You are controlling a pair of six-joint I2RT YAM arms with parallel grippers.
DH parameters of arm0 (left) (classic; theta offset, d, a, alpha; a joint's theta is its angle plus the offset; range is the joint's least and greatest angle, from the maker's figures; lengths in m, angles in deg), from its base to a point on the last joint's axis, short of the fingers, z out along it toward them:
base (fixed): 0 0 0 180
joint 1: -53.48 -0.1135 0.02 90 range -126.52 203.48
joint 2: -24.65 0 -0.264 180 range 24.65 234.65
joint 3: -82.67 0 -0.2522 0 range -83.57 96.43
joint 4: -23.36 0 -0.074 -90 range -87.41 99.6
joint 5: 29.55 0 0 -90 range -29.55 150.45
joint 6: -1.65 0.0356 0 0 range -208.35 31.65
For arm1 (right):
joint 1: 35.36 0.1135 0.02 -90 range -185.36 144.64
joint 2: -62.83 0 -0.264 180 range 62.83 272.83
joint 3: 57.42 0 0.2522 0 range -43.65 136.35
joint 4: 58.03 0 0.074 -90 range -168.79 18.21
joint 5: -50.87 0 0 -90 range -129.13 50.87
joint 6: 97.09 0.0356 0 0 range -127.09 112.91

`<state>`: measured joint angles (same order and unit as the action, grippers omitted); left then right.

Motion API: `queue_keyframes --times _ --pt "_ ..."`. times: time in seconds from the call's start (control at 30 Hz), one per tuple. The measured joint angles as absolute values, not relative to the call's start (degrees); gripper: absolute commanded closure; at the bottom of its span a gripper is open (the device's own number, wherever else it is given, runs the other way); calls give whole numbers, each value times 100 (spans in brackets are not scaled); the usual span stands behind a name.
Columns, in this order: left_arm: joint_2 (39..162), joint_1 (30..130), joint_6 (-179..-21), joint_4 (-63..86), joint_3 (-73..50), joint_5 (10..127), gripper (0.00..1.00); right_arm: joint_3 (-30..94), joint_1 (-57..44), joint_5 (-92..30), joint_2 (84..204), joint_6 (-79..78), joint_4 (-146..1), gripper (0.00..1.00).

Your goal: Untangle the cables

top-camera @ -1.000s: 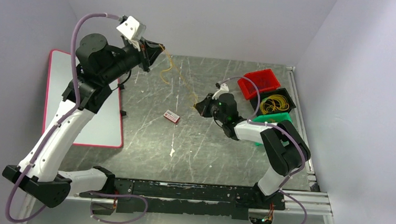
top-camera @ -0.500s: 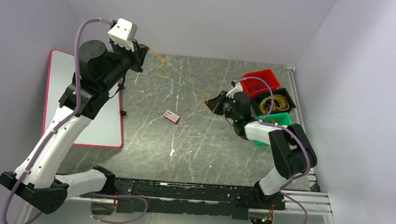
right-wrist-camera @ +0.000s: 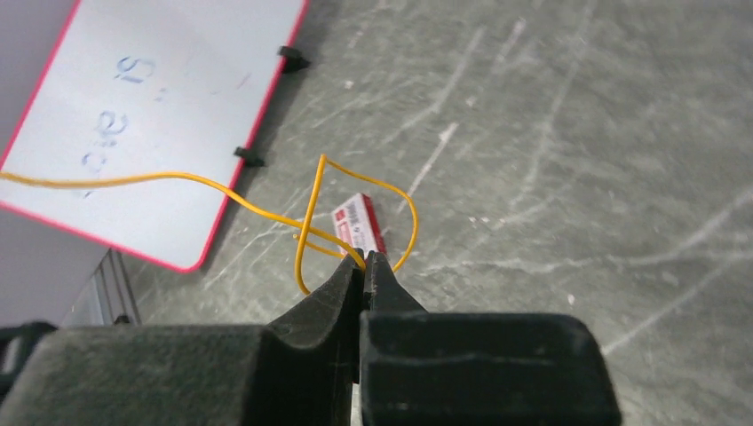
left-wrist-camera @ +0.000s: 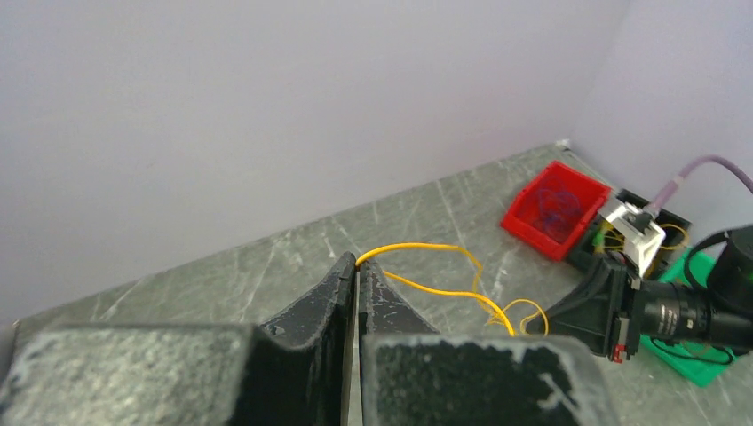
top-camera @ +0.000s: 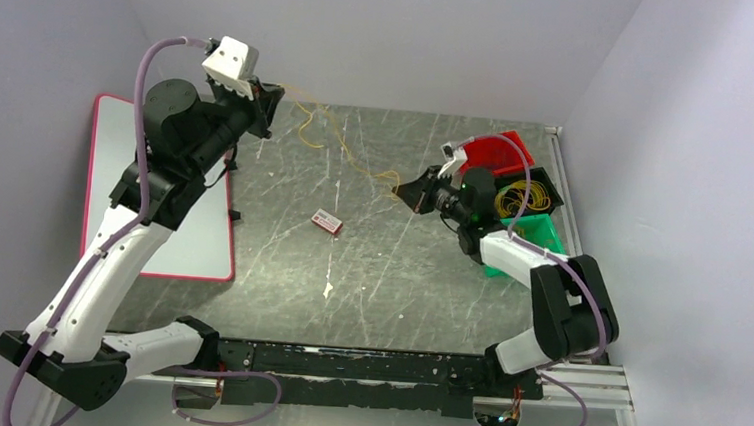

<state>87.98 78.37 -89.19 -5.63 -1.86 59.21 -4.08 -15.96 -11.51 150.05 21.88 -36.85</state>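
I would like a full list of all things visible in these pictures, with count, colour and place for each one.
cable: one, yellow-orange, hanging between both grippers
cable coil: one, yellow, inside the black bin
red bin: one, red, far right of the table
black bin: one, black, beside the red bin
green bin: one, green, nearest of the three bins
small box: one, red and white, mid-table
whiteboard: one, white with red border, left side
table: one, grey, scratched
left gripper: one, black, raised at far left, shut on the cable
right gripper: one, black, near the bins, shut on the cable
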Motion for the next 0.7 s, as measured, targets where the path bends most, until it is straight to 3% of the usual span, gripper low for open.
queue_keyframes --times 0.33,0.7 --pt "9416 7835 -8987 -478 -293 7545 93 20 -1603 -26 13980 1626 -3836 96" --pt "10063 7832 -9068 -572 -306 9167 93 160 -1603 744 13849 2492 -2721 96"
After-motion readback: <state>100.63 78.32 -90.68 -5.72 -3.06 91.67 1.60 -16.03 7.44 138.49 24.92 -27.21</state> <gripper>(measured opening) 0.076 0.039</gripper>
